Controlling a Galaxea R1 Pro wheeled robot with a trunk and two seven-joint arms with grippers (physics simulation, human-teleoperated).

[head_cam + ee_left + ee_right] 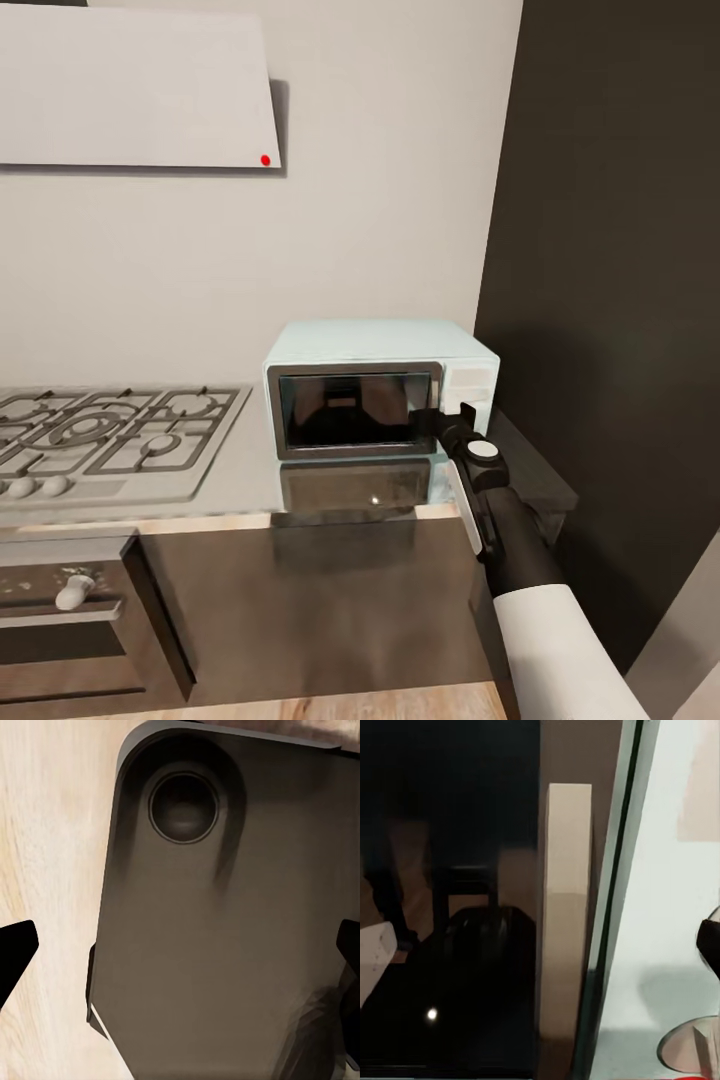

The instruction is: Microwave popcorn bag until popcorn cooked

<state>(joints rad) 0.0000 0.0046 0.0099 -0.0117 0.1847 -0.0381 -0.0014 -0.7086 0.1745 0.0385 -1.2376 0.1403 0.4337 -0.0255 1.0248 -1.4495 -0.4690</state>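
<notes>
Mint-blue, the microwave sits on the shiny grey counter, its door shut. The right claw is wide open around the door's handle, not yet touching it. It might slip off. No popcorn bag here.

The microwave sits on the countertop, right of the hob.
</notes>
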